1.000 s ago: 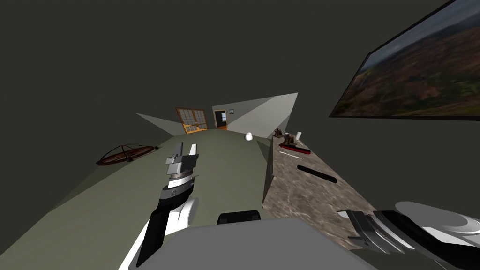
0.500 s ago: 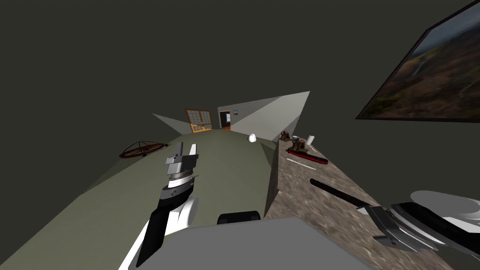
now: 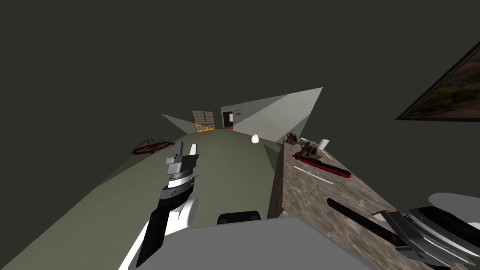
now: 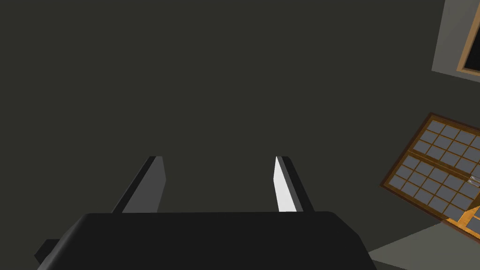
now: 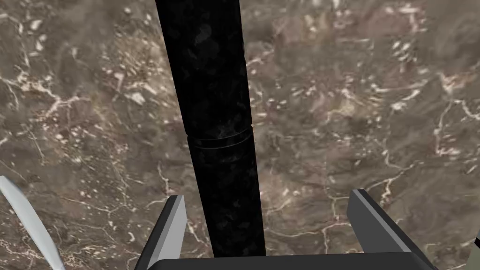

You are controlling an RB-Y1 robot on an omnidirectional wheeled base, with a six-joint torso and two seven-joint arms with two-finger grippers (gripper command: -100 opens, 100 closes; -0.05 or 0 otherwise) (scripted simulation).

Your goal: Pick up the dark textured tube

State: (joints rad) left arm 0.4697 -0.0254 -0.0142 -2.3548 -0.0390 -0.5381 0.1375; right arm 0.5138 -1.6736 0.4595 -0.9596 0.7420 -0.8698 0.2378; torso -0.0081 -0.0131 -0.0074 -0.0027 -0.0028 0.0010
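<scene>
Robot moved closer along marble counter (image 3: 304, 197), right gripper (image 5: 267, 194) lower right, fingers apart astride dark tube (image 5: 211, 93), white strip (image 3: 317, 176), red-black model (image 3: 323, 165) beyond, left gripper (image 4: 218, 159) fingers apart.

tube (image 5: 211, 93) on counter (image 5: 351, 117), under right end effector (image 5: 267, 194)

one counter (image 3: 304, 201), right, carrying one dark tube (image 3: 356, 218), one red-and-black model (image 3: 322, 165), one thin white rod (image 3: 317, 175), two brown figures (image 3: 308, 149); one wheel (image 3: 152, 146), far left; one left hand (image 3: 186, 146), one right hand (image 5: 267, 194).
</scene>
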